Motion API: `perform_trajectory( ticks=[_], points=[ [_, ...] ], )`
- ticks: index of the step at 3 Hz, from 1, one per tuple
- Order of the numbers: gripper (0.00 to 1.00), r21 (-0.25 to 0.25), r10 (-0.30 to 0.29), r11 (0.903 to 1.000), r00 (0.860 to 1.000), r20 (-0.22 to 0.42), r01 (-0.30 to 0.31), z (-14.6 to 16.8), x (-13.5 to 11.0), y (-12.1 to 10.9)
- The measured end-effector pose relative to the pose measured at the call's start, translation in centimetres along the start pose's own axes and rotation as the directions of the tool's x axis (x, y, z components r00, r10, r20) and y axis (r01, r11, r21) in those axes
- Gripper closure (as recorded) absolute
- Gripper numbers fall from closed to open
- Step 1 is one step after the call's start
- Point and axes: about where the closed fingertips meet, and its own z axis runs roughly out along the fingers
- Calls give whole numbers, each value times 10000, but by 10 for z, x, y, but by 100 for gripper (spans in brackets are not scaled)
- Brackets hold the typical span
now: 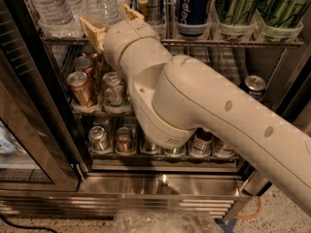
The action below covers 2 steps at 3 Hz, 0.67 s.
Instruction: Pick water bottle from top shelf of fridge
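Observation:
The fridge (pixel 160 183) stands open in the camera view. Two clear ribbed water bottles stand on the top shelf (pixel 233 41) at its left end: one with a red-edged label band (pixel 48 6) and one to its right (pixel 99 1). Their caps are out of view. My gripper (pixel 111 22) is raised to the shelf's front edge. It is open, with one tan finger (pixel 91 30) to the left and one (pixel 132 12) to the right of the right-hand bottle's base. My arm hides the bottle's bottom.
On the top shelf to the right stand a blue Pepsi can (pixel 193 8) and green cans (pixel 238 6). Lower racks hold short soda cans (pixel 81 87). The dark-framed glass door (pixel 29 130) hangs open at the left. Crumpled clear plastic (pixel 165 222) lies on the floor.

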Motion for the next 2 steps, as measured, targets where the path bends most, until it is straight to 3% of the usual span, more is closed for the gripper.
perform_trajectory(
  ticks=[2],
  points=[
    [13, 225, 138, 9996, 9998, 151, -141, 12, -4, -10]
  ],
)
